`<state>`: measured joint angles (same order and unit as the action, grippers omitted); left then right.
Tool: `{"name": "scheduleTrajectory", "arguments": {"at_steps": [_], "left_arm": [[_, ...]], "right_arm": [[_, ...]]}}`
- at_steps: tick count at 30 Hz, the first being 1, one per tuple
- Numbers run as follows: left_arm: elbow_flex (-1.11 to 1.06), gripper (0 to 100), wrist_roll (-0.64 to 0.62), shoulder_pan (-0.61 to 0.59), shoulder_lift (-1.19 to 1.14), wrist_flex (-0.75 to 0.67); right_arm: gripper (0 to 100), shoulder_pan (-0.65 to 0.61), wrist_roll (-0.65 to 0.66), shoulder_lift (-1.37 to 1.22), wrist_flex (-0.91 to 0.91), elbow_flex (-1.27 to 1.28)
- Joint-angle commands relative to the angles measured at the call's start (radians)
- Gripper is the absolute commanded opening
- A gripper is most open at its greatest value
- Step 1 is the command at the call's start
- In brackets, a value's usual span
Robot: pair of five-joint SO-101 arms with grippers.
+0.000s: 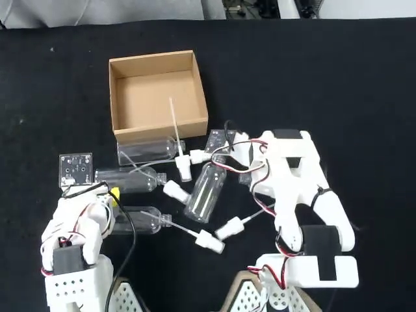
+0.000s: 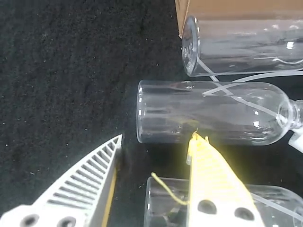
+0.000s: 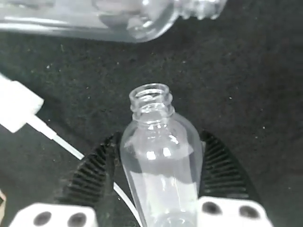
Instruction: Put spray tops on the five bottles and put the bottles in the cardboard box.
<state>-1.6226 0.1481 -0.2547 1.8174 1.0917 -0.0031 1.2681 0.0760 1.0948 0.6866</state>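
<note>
The open cardboard box (image 1: 158, 91) stands at the back. Three clear uncapped bottles lie in a row before it: one (image 1: 148, 151) (image 2: 246, 45) against its wall, one (image 1: 127, 179) (image 2: 208, 112) in the middle, one (image 1: 140, 220) (image 2: 165, 203) nearest. A further bottle (image 1: 207, 188) (image 3: 94, 16) lies tilted at centre. My left gripper (image 1: 109, 198) (image 2: 156, 137) is open by the bases of the two nearer bottles, its yellow fingertip (image 2: 195, 142) over the middle one. My right gripper (image 1: 229, 156) (image 3: 158, 156) is shut on another open-necked bottle (image 3: 158, 156).
Several white spray tops with thin tubes lie loose among the bottles: one (image 1: 184, 166) with its tube leaning onto the box, one (image 1: 175, 190), one (image 1: 209, 242), one (image 1: 231, 227) (image 3: 19, 106). Black cloth covers the table (image 1: 338, 97), free at right and far left.
</note>
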Motion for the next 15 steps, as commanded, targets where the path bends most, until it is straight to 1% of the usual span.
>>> {"name": "scheduleTrajectory", "arguments": {"at_steps": [1,4,9,15], "left_arm": [[0.01,21,-0.005,-0.002,0.008,-0.023],[0.01,21,-0.005,-0.002,0.008,-0.023],[0.01,21,-0.005,-0.002,0.008,-0.023],[0.01,21,-0.005,-0.002,0.008,-0.023]], "right_arm": [[15.9,0.052,-0.041,0.059,-0.015,-0.059],[15.9,0.052,-0.072,0.059,-0.009,-0.076],[15.9,0.064,-0.189,0.059,0.008,-0.145],[15.9,0.068,-0.285,0.059,0.153,-0.275]]}}
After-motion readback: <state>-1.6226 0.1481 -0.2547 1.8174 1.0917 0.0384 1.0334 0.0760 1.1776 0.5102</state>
